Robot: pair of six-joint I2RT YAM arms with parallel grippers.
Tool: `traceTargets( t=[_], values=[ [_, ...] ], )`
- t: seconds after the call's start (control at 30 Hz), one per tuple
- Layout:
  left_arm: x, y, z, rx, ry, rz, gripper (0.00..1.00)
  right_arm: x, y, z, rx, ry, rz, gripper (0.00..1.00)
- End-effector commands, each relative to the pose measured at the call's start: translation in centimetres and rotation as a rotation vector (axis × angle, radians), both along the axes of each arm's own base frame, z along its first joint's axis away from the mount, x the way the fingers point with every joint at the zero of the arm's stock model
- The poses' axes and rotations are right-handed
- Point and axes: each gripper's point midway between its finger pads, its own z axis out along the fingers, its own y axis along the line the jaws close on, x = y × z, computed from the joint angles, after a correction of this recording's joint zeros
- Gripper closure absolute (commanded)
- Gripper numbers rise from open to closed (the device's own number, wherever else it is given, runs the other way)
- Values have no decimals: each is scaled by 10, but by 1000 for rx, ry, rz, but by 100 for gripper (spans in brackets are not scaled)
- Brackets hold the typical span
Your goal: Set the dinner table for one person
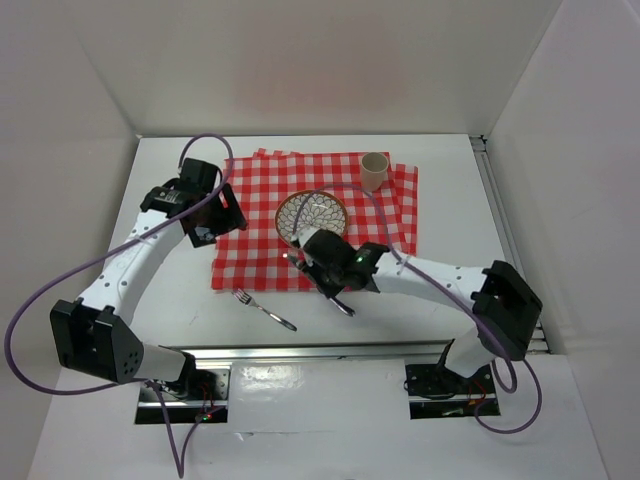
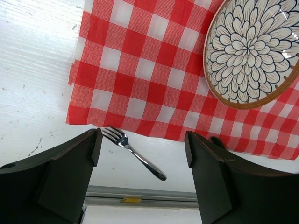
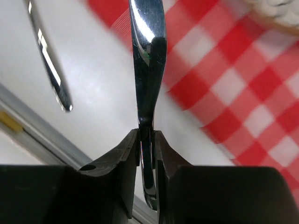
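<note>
1. Two arms of mine work over the large flat white rectangular dinner table (image 1: 170, 300). It lies under everything, with its silver metal rail (image 1: 330, 350) along the near edge.
2. My left gripper (image 2: 142, 144) hovers above the left border of the red-and-white checked cloth (image 1: 260, 200), fingers spread wide and holding nothing.
3. Below it, the shiny metal fork (image 2: 133, 151) lies on bare table just beside the cloth's near edge, tines toward the cloth.
4. The round flower-patterned plate with a brown woven rim (image 1: 312, 215) sits in the middle of the cloth.
5. My right gripper (image 3: 146, 135) hangs near the plate's near-right side. Its fingers pinch a slim polished metal utensil (image 3: 147, 70) near its middle; I cannot tell whether it is a spoon or a knife.
6. I judge the step in hand is laying this piece to the right of the plate. To do it well, I should carry it clear of the rim and lower it flat and parallel to the plate's side. I should part my fingers only once it rests.
7. The beige cylindrical cup (image 1: 374, 170) stands upright at the cloth's far right corner, close to my path.
</note>
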Motion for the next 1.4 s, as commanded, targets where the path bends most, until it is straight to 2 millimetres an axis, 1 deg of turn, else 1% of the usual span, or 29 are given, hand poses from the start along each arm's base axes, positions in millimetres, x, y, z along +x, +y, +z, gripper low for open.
traceTargets(
  t=[0.0, 0.03, 0.07, 0.1, 0.13, 0.17, 0.23, 0.27, 0.37, 0.47, 0.5, 0.53, 0.6, 0.7, 0.73, 0.77, 0.8, 0.83, 0.87, 0.93, 0.97, 1.0, 1.03, 1.1, 1.13, 1.17, 1.23, 1.3, 1.37],
  values=[
    [3, 5, 2, 2, -15, 34, 11, 44, -8, 65, 161, -67, -155, 100],
    [-1, 6, -2, 1, 4, 44, 12, 50, -13, 67, 180, -46, -200, 100],
    [-5, 4, -8, 4, 19, 34, 12, 64, -26, 70, 186, -45, -264, 100],
    [-8, 2, -8, -8, 22, 37, 12, 70, -31, 73, 196, -37, -292, 100],
    [-14, -3, -17, -10, 47, 34, 12, 74, -35, 73, 215, -17, -324, 100],
    [-19, -6, -23, -10, 64, 28, 12, 85, -47, 73, 223, -11, -364, 100],
    [-28, -19, -25, -35, 66, 3, 13, 91, -57, 73, 240, 13, -429, 100],
    [-35, -27, -36, -64, 96, 0, 13, 101, -69, 69, 239, 21, -481, 100],
    [-51, -47, -52, -116, 129, -13, 14, 115, -90, 61, 252, 62, -590, 100],
    [-64, -63, -63, -140, 164, -22, 16, 124, -103, 57, 271, 88, -668, 100],
    [-68, -68, -71, -137, 185, -26, 16, 133, -114, 57, 277, 88, -710, 100],
    [-73, -76, -71, -140, 189, -47, 17, 135, -117, 50, 268, 106, -722, 100],
    [-80, -83, -80, -147, 216, -35, 17, 145, -121, 49, 271, 110, -751, 100],
    [-85, -96, -87, -170, 234, -35, 17, 152, -130, 30, 237, 139, -797, 100],
    [-88, -100, -90, -168, 246, -37, 17, 157, -134, 28, 235, 139, -825, 100],
    [-90, -103, -94, -163, 262, -38, 17, 161, -133, 26, 241, 134, -824, 100],
    [-89, -102, -94, -161, 258, -24, 17, 162, -133, 21, 238, 136, -825, 100],
    [-91, -105, -97, -161, 270, -18, 17, 167, -131, 24, 256, 118, -821, 100],
    [-94, -104, -100, -159, 280, -8, 17, 167, -131, 16, 241, 134, -824, 100],
    [-95, -101, -107, -144, 296, 10, 18, 174, -134, 12, 235, 128, -840, 100],
    [-93, -102, -108, -150, 294, 18, 18, 174, -136, 4, 215, 137, -848, 99],
    [-96, -106, -111, -150, 311, 7, 18, 177, -137, 3, 209, 130, -854, 96],
    [-98, -105, -114, -155, 321, 32, 18, 180, -139, 4, 207, 114, -862, 88],
    [-100, -106, -123, -153, 362, 62, 20, 182, -140, -5, 185, 120, -871, 79],
    [-103, -105, -127, -142, 382, 75, 20, 187, -141, -1, 183, 100, -869, 74],
    [-105, -106, -131, -142, 402, 73, 21, 186, -141, -5, 174, 109, -870, 62],
    [-107, -108, -133, -144, 428, 83, 22, 187, -143, -10, 160, 110, -877, 57],
    [-109, -110, -139, -132, 448, 88, 22, 192, -143, -5, 169, 89, -880, 48],
    [-107, -112, -136, -130, 433, 80, 22, 193, -145, -6, 157, 79, -879, 48]
  ],
)
